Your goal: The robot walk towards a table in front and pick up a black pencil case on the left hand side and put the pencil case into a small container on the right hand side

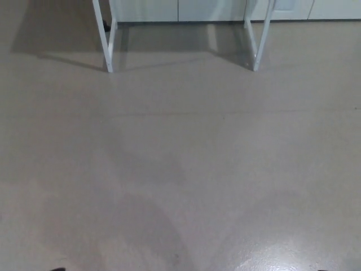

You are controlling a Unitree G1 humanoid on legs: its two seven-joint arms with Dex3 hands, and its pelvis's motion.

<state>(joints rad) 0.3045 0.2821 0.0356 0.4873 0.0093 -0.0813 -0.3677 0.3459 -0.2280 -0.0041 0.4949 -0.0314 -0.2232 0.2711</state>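
Only the white legs of the table show, at the top of the head view: the left legs (105, 39) and the right legs (258, 36). The tabletop lies above the picture's edge, so the black pencil case and the small container are hidden. Neither of my hands shows in the picture.
Bare beige floor (180, 169) stretches from the bottom edge up to the table legs, with a faint seam line across it at about mid-height. White cabinet fronts (214, 8) stand behind the table. Glare lies on the floor at the lower right.
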